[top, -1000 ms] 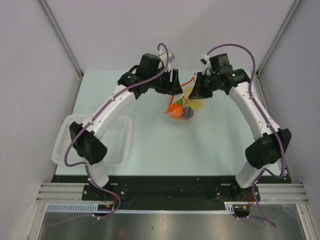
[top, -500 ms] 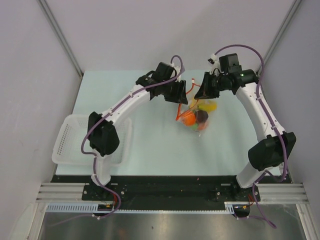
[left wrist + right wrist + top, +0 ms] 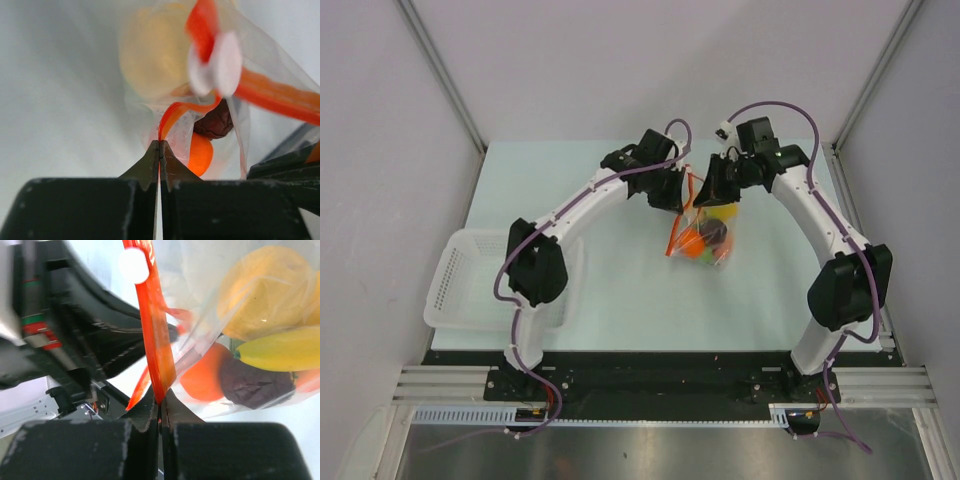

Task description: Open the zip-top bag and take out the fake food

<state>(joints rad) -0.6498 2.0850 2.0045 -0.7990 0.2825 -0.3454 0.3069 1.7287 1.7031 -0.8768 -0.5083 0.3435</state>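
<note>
The zip-top bag [image 3: 712,238] hangs clear of the table between my two grippers, its red-orange zip strip [image 3: 156,335] up. My left gripper [image 3: 159,146] is shut on one edge of the strip [image 3: 172,112]. My right gripper [image 3: 160,403] is shut on the strip's other side. In the top view the left gripper [image 3: 680,196] and the right gripper [image 3: 706,198] nearly touch. Inside the bag lies the fake food: an orange piece [image 3: 205,376], a dark purple one [image 3: 252,383], a yellow banana [image 3: 280,347] and a round yellow fruit [image 3: 265,290].
A white mesh basket [image 3: 455,290] stands at the table's left near edge, beside the left arm's base. The pale table [image 3: 620,290] is walled in on the left, back and right.
My left gripper moved down to the bag and shut on the zip strip. The right gripper kept its hold while the bag swung a little right and then back.
</note>
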